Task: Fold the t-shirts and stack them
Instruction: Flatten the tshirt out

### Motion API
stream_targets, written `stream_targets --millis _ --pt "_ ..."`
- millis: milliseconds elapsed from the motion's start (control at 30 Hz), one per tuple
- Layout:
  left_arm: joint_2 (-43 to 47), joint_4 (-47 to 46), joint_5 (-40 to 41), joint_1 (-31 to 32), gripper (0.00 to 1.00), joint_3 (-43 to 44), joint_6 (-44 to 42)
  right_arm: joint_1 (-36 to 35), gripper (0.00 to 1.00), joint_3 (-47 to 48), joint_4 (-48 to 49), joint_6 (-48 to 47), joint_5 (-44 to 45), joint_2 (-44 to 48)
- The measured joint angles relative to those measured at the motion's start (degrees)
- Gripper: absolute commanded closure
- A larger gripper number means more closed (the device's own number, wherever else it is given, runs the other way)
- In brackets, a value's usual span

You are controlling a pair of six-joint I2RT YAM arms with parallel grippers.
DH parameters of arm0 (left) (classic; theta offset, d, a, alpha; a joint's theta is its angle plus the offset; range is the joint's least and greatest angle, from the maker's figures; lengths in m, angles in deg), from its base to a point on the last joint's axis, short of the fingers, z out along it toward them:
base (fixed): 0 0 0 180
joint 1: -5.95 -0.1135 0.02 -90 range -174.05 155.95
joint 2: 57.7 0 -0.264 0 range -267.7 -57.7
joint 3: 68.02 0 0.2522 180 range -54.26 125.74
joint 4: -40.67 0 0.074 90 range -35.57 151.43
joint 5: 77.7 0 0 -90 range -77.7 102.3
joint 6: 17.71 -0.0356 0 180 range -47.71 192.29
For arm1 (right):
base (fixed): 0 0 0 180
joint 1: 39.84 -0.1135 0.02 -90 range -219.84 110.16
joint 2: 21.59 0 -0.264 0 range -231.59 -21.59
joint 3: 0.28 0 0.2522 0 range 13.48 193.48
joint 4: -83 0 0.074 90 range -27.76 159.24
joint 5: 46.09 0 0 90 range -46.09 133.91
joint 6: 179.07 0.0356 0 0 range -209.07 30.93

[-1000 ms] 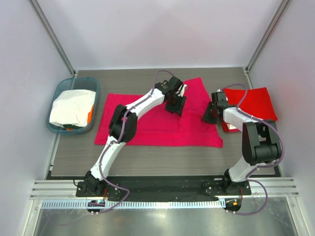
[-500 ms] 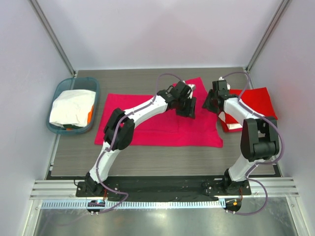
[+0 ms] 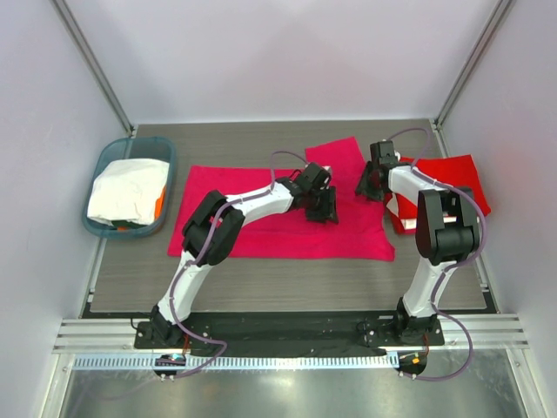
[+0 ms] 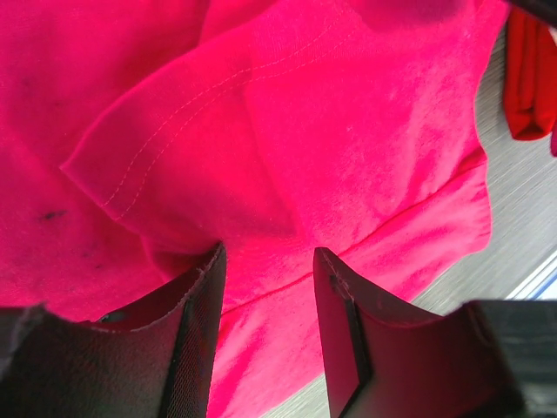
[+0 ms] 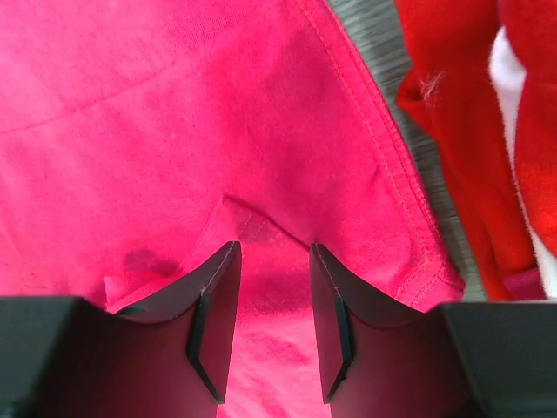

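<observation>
A magenta-pink t-shirt (image 3: 278,213) lies spread flat across the middle of the table, one sleeve (image 3: 338,157) sticking out at the far right. My left gripper (image 3: 320,205) hovers low over its right half. Seen from the left wrist, the left gripper (image 4: 267,252) is open over a folded sleeve flap (image 4: 187,161), nothing between its fingers. My right gripper (image 3: 369,185) is at the shirt's right edge. In the right wrist view the right gripper (image 5: 274,246) is open over the pink cloth (image 5: 174,104) beside its hem. A folded stack of red t-shirts (image 3: 448,185) lies at the right.
A teal basket (image 3: 102,165) at the far left holds a white t-shirt (image 3: 129,190). The red stack (image 5: 452,131) sits close to the right gripper's right side, with a strip of bare table (image 5: 383,61) between them. Enclosure walls stand on the left, the far side and the right.
My right gripper has moved toward the far side along the shirt's right edge and its jaws have widened. My left gripper swung right, then came back toward the near side.
</observation>
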Motion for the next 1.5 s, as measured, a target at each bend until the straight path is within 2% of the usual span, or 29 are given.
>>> stream_targets --millis 767,800,933,1067,1500 --pt "2.2 -7.5 -1.1 -0.2 0.54 -6.1 0.5 -1.9 0.59 3.7 0.1 -3.6 1.9 -4.1" --pt "2.3 -7.9 -1.2 -0.2 0.54 -6.4 0.5 -2.1 0.61 3.8 0.1 -3.6 2.0 -4.2" --pt "2.4 -8.9 -1.7 -0.4 0.54 -7.1 0.4 -2.3 0.81 4.0 0.0 -3.9 2.8 -4.4" --pt "2.5 -9.4 -2.3 -0.6 0.54 -7.5 0.3 -2.4 0.92 4.0 0.0 -3.9 3.9 -4.4" --pt "2.5 -10.3 -3.6 -1.0 0.54 -8.0 0.3 -2.4 0.91 5.3 -0.4 -3.8 7.9 -4.4"
